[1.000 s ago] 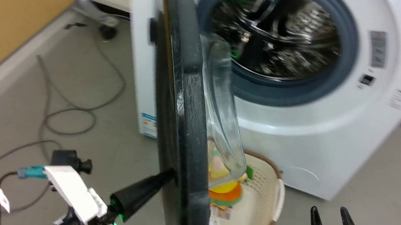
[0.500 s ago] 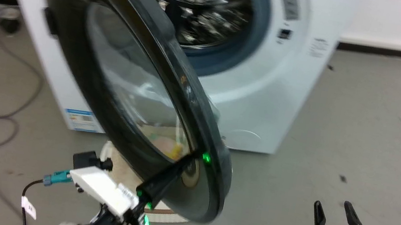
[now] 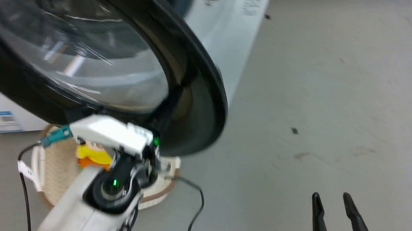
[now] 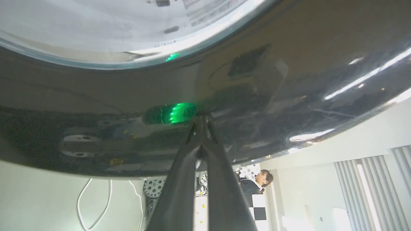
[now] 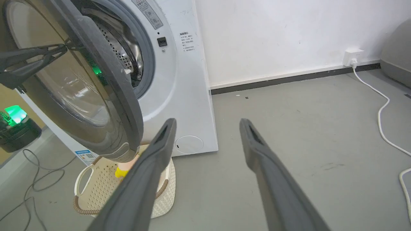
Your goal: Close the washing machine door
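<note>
Now | washing machine door [image 3: 76,39] half-open, facing robot | left gripper [image 4: 201,121] touching rim

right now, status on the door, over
Left gripper shut, tips pressed on door. Right gripper open, idle. Door part open, not latched. Basket sits under its lower edge.

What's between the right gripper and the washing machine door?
Bare grey floor separates the right gripper from the door, as the head view shows; the laundry basket sits under the door.
</note>
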You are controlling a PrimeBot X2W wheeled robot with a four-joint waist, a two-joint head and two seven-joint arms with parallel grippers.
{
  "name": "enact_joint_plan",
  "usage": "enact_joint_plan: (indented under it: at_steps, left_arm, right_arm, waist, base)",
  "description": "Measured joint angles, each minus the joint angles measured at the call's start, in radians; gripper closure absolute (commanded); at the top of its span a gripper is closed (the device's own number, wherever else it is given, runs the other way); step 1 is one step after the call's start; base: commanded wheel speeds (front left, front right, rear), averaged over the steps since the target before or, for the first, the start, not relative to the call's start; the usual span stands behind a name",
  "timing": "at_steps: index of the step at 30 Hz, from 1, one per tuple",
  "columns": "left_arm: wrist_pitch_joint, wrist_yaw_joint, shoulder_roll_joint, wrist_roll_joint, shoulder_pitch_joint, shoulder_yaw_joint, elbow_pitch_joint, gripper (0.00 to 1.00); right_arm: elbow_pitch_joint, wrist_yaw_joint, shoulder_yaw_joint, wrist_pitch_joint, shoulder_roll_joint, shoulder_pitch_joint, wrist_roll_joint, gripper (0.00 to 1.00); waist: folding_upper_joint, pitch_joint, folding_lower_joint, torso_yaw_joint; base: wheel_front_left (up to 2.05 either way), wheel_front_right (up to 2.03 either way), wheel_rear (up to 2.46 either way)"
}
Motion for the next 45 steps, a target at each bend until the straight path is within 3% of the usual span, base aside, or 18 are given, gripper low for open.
enact_joint_plan:
  at_steps: [7, 11, 21, 25, 30, 35, 41, 43, 45]
  left_arm:
    - [-0.132, -0.011, -0.001, -0.025, -0.212, 0.02, 0.195, 1.0]
    - [-0.158, -0.025, -0.002, -0.025, -0.28, 0.015, 0.257, 1.0]
    - [-0.156, -0.081, -0.001, -0.001, -0.295, -0.081, 0.354, 1.0]
    - [-0.159, -0.091, 0.032, 0.108, -0.23, -0.172, 0.325, 1.0]
    - [-0.226, -0.095, 0.149, 0.383, -0.148, -0.315, 0.246, 1.0]
    - [-0.254, -0.004, 0.256, 0.694, -0.092, -0.357, 0.144, 1.0]
    - [-0.255, 0.141, 0.328, 1.043, 0.042, -0.238, -0.087, 1.0]
    - [-0.255, 0.187, 0.336, 1.108, 0.104, -0.186, -0.151, 1.0]
    - [-0.255, 0.206, 0.334, 1.152, 0.169, -0.153, -0.198, 1.0]
  right_arm:
    - [0.016, 0.0, 0.021, -0.007, 0.016, -0.013, 0.007, 0.0]
    - [0.015, 0.0, 0.023, -0.007, 0.019, -0.024, 0.007, 0.0]
    - [0.006, 0.0, 0.003, -0.007, 0.026, -0.025, 0.007, 0.0]
    - [0.0, 0.0, -0.005, -0.007, 0.021, -0.024, 0.004, 0.0]
    - [-0.014, 0.0, -0.015, -0.008, 0.005, -0.01, 0.0, 0.0]
    - [-0.015, 0.0, -0.016, -0.008, -0.014, 0.012, -0.001, 0.0]
    - [-0.021, 0.0, -0.016, -0.007, -0.023, 0.023, -0.002, 0.0]
    - [-0.024, 0.0, -0.017, -0.007, -0.025, 0.027, -0.002, 0.0]
    - [-0.026, 0.0, -0.017, -0.006, -0.026, 0.032, -0.002, 0.0]
  waist:
    - [0.0, 0.045, 0.0, -0.086]
    - [0.0, 0.055, 0.0, -0.102]
    - [0.0, 0.03, 0.0, -0.049]
    - [0.0, 0.003, -0.0001, -0.005]
    - [0.0, -0.036, 0.0, 0.064]
    - [0.0, -0.076, 0.0, 0.146]
    - [0.0, -0.125, -0.0001, 0.237]
    - [0.0, -0.141, -0.0001, 0.263]
    - [0.0, -0.153, -0.0001, 0.286]
  base:
    - [0.0, 0.0, 0.0]
    - [0.0, 0.0, 0.0]
    - [0.0, 0.0, 0.0]
    - [0.0, 0.0, 0.0]
    - [0.0, 0.0, 0.0]
    - [0.0, 0.0, 0.0]
    - [0.0, 0.0, 0.0]
    - [0.0, 0.0, 0.0]
    - [0.0, 0.0, 0.0]
